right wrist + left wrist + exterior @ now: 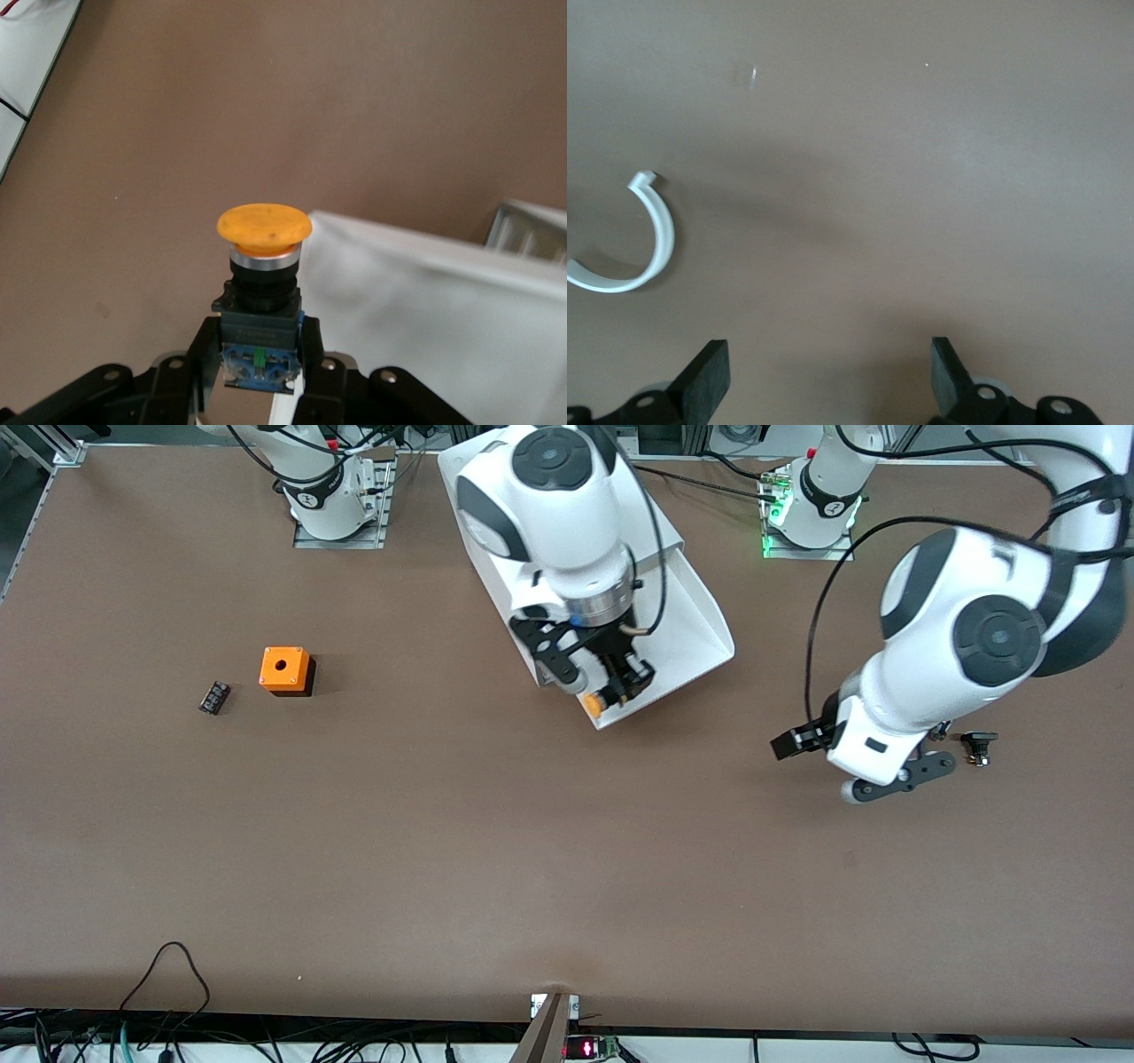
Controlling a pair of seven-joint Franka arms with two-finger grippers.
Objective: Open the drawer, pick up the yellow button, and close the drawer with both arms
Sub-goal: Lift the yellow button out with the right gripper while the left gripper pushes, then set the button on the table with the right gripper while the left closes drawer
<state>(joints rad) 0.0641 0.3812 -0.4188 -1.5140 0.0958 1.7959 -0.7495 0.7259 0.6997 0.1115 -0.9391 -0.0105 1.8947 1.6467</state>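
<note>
Left gripper (837, 766), jaws spread and empty, moves over bare table near a small black part (979, 746). Right gripper (611, 689) clamps the button (593, 704) by its black-and-blue body over the open drawer (700, 638)'s front edge. The button looks light, rigid, smooth-capped; the squared body likely offers the surest hold.

My left gripper (824, 381) hung over the bare brown table (921, 177), its two black fingertips (709, 372) spread wide apart. A curved white plastic strip (651, 243) lay on the table nearby.
</note>
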